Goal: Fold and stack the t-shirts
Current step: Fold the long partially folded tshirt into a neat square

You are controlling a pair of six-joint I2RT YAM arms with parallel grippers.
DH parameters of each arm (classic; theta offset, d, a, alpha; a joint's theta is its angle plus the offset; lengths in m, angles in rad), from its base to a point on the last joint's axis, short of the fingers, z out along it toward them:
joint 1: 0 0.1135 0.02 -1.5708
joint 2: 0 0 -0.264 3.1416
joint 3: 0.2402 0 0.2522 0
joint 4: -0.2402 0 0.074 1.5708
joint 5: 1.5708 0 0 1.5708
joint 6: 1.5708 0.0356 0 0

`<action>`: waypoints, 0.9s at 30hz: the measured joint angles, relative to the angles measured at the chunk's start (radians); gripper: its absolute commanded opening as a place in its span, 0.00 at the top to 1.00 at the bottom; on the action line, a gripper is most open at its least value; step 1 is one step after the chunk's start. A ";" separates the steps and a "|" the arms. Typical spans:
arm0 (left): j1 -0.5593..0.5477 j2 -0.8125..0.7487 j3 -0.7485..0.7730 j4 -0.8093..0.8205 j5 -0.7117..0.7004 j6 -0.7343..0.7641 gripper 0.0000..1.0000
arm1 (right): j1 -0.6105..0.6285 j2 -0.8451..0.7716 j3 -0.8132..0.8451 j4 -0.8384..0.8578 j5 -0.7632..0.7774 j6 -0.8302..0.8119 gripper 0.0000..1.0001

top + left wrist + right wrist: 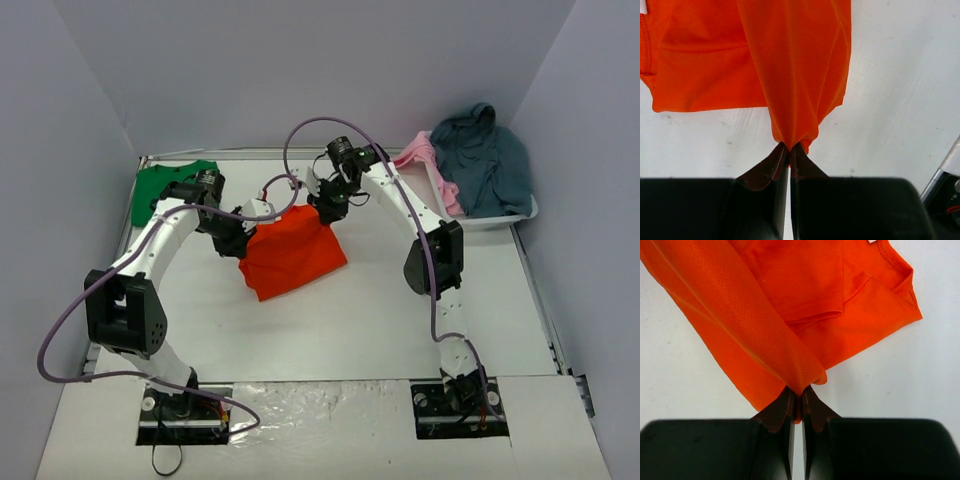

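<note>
- Left wrist view: the left gripper (789, 150) has its two dark tips pressed together on a gathered corner of the orange t-shirt (790, 60). The cloth fans out from the pinch across the white table (900, 100).
- Right wrist view: the right gripper (799, 392) is likewise closed to a bare sliver, with a rolled fold of the same shirt caught between its tips. Beyond the fold, a hemmed edge and a flatter layer of the shirt spread over the table.
- Top view, nearest: the two arm bases (185, 412) sit side by side at the near edge of the table. A purple cable (60, 330) loops along the left arm, and another runs along the right arm.
- Mid table: the orange t-shirt lies bunched a little left of centre. The left gripper is at its far-left corner and the right gripper at its far-right corner, so the far edge is drawn up between them. The near part of the shirt rests on the table.
- Farther back on the left: the green t-shirt (165, 185) lies flat in the far-left corner, behind the left arm's wrist and apart from the orange one.
- Farthest right: a white basket (500, 218) stands in the far-right corner. It holds a blue-grey garment (485, 160), and a pink cloth (420, 152) is draped at its left rim.
</note>
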 measured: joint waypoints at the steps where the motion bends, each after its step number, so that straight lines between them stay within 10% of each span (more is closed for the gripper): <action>1: 0.005 0.007 0.008 0.008 -0.002 -0.001 0.98 | -0.005 0.011 0.016 0.010 -0.004 -0.001 1.00; 6: 0.031 0.051 0.044 0.056 -0.023 -0.011 0.98 | -0.020 0.134 0.189 0.045 -0.029 -0.004 1.00; 7: 0.038 0.062 0.046 0.072 -0.030 -0.020 0.96 | -0.021 0.161 0.217 0.074 -0.035 0.001 0.78; 9: 0.051 0.078 0.046 0.106 -0.057 -0.037 0.08 | -0.023 0.213 0.247 0.142 -0.042 0.027 0.54; 18: 0.105 0.108 -0.102 0.428 -0.291 -0.257 0.06 | -0.027 0.383 0.192 0.510 0.034 0.220 0.32; 27: 0.105 -0.001 -0.203 0.549 -0.359 -0.354 0.06 | -0.027 0.059 -0.275 0.723 0.242 0.290 0.29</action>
